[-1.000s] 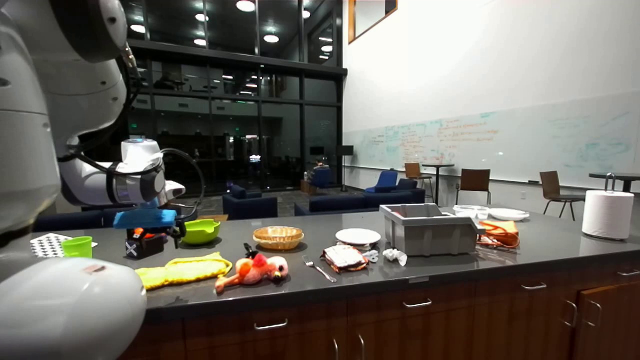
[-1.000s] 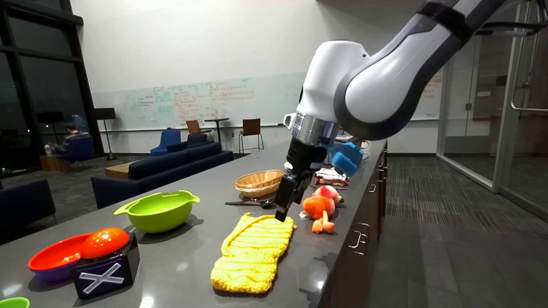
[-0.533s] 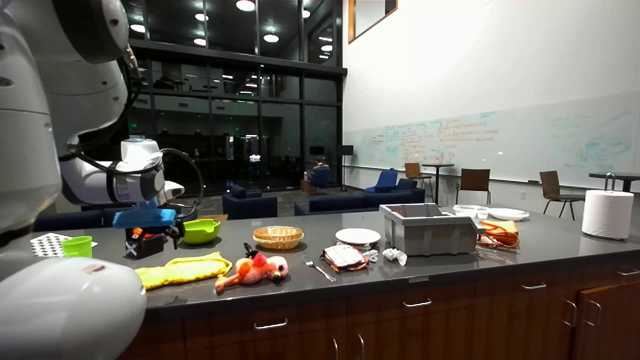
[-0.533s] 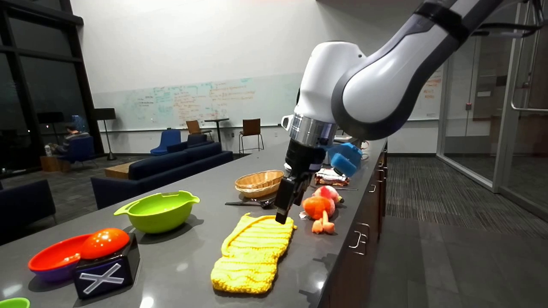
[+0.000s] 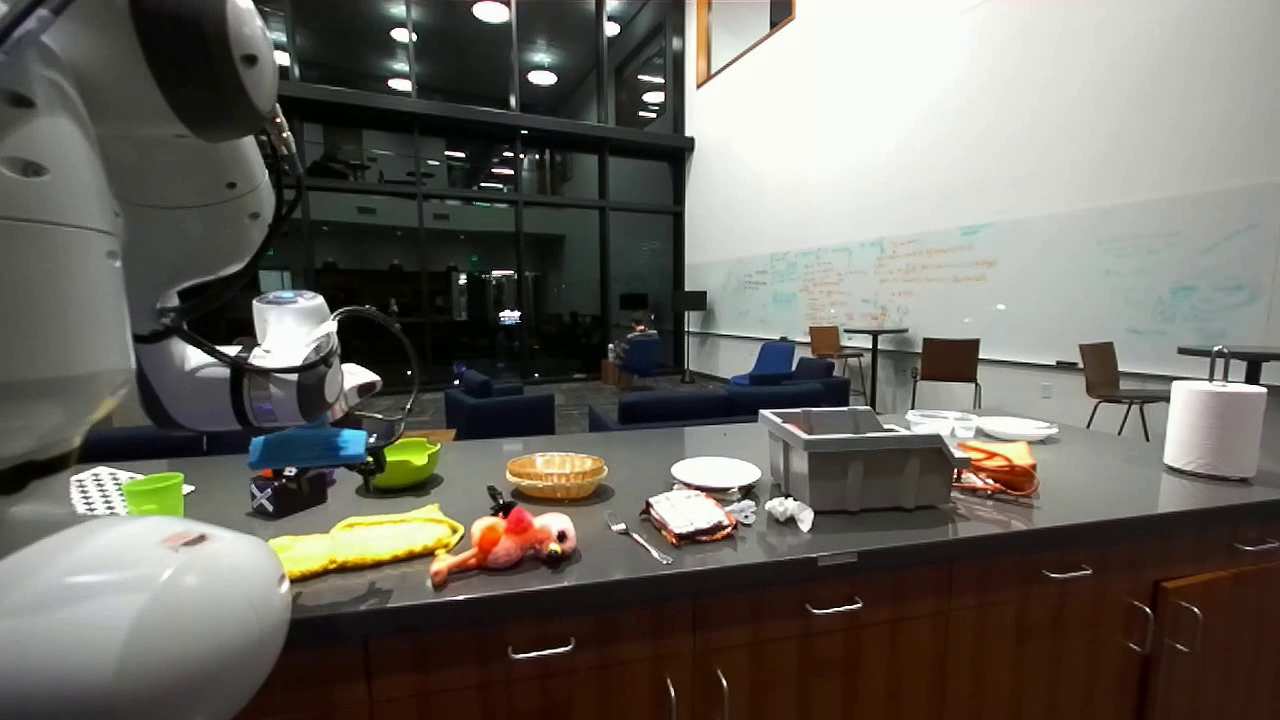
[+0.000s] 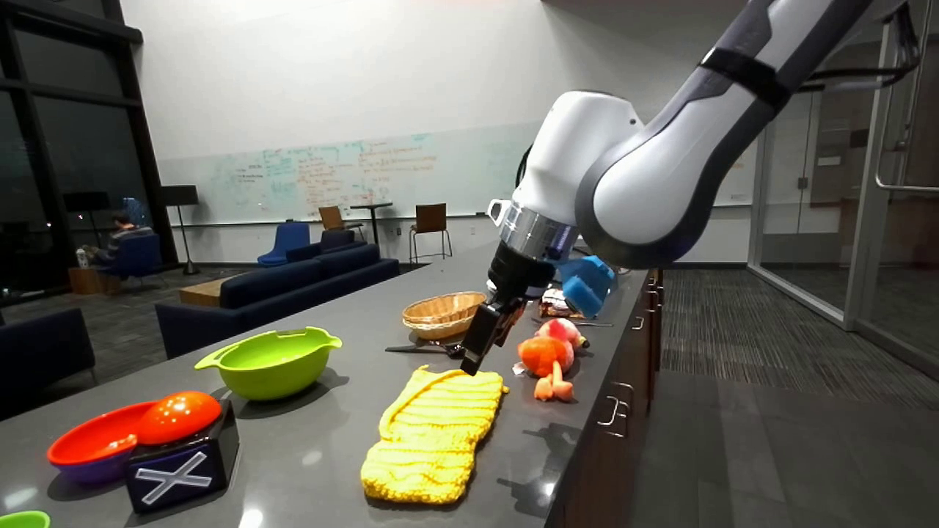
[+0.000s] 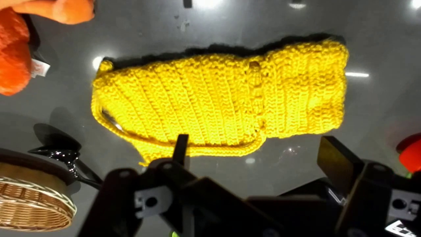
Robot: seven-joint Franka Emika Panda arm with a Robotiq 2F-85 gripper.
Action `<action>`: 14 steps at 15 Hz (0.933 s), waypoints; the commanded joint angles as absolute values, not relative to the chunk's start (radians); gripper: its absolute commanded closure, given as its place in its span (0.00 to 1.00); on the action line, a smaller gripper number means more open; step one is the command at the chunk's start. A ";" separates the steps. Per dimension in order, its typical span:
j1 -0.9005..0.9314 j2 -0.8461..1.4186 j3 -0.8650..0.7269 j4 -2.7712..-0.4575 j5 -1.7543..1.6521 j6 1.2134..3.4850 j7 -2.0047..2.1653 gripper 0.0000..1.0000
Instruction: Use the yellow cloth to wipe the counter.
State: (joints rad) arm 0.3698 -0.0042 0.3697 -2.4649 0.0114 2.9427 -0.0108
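Observation:
The yellow cloth point(image 6: 436, 433) lies wrinkled and lengthwise on the dark grey counter point(image 6: 330, 455). It also shows in an exterior view point(image 5: 370, 537), partly behind the arm's white housing, and in the wrist view point(image 7: 210, 102), where a corded loop runs along its lower edge. My gripper point(image 7: 256, 143) is open, with its fingers wide apart and nothing between them. In the wrist view its left fingertip overlaps the cloth's lower edge and its right one is over bare counter. In an exterior view the gripper point(image 6: 475, 359) is above the cloth's far end, apart from it.
A red-and-orange plush toy point(image 6: 550, 356) lies close beside the cloth's far end. A lime-green bowl point(image 6: 275, 363), a black box point(image 6: 183, 462), a wicker basket point(image 6: 444, 314) and a black utensil point(image 6: 425, 348) stand around. A grey bin point(image 5: 860, 465) is farther along the counter.
My arm has shifted to one side and its wrist has tilted, with the blue block on it sitting differently. The fingers now slant more. The cloth and the other objects have not moved.

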 commanded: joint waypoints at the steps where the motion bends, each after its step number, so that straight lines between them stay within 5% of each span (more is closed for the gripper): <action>1: 0.362 0.112 0.363 -2.437 -0.016 3.092 -0.042 0.00; 14: 0.354 0.413 0.370 -2.254 -0.109 3.209 -0.119 0.00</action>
